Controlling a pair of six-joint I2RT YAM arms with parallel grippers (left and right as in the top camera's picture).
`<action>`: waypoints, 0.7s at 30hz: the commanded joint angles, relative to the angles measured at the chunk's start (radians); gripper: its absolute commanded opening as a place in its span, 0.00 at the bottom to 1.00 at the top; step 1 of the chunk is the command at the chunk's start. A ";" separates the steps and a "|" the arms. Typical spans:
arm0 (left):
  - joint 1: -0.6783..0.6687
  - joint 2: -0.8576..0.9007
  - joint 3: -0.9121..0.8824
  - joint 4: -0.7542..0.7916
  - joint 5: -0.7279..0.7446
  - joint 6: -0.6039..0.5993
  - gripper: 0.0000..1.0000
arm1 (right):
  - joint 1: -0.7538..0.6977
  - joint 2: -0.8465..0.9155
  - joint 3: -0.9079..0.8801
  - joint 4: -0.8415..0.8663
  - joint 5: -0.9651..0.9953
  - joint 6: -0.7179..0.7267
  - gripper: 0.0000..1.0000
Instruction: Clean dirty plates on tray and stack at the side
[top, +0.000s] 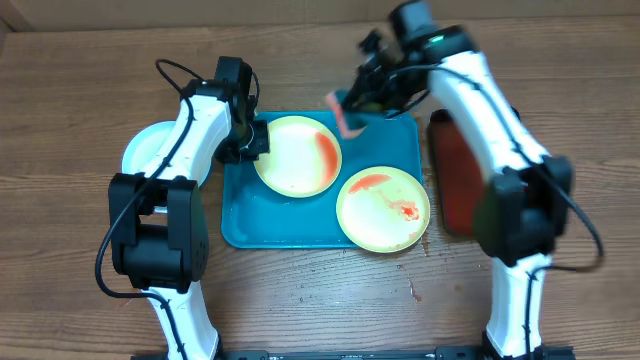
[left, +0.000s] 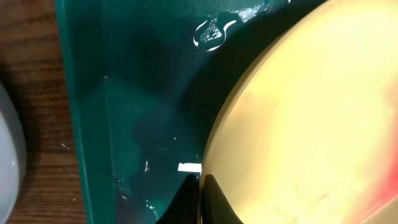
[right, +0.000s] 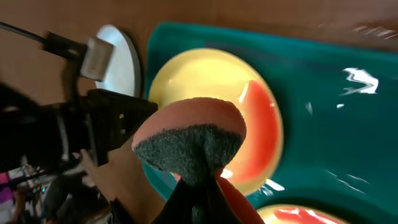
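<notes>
The teal tray (top: 240, 215) holds two yellow-green rimmed plates. The upper plate (top: 297, 155) has a red sauce smear on its right side; the lower right plate (top: 383, 210) has red smears too. My left gripper (top: 250, 142) is shut on the upper plate's left rim (left: 200, 180). My right gripper (top: 352, 112) is shut on a pink sponge with a dark scrub face (right: 189, 140), held above the tray's far edge near that plate (right: 211, 81). The pale blue-white plate (top: 148, 152) lies on the table left of the tray, partly under the left arm.
A dark red, black-rimmed tray (top: 455, 175) lies right of the teal tray, partly under the right arm. The wooden table (top: 70, 120) surrounds everything. The teal tray's left rim (left: 71, 112) shows in the left wrist view.
</notes>
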 joint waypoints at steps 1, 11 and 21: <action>0.000 -0.035 0.068 -0.032 -0.075 0.042 0.04 | -0.034 -0.097 0.006 -0.034 0.053 -0.033 0.04; -0.005 -0.184 0.157 -0.093 -0.289 0.068 0.04 | -0.119 -0.156 0.006 -0.133 0.175 -0.040 0.04; -0.132 -0.279 0.157 -0.135 -0.592 0.054 0.04 | -0.130 -0.156 0.005 -0.142 0.179 -0.040 0.04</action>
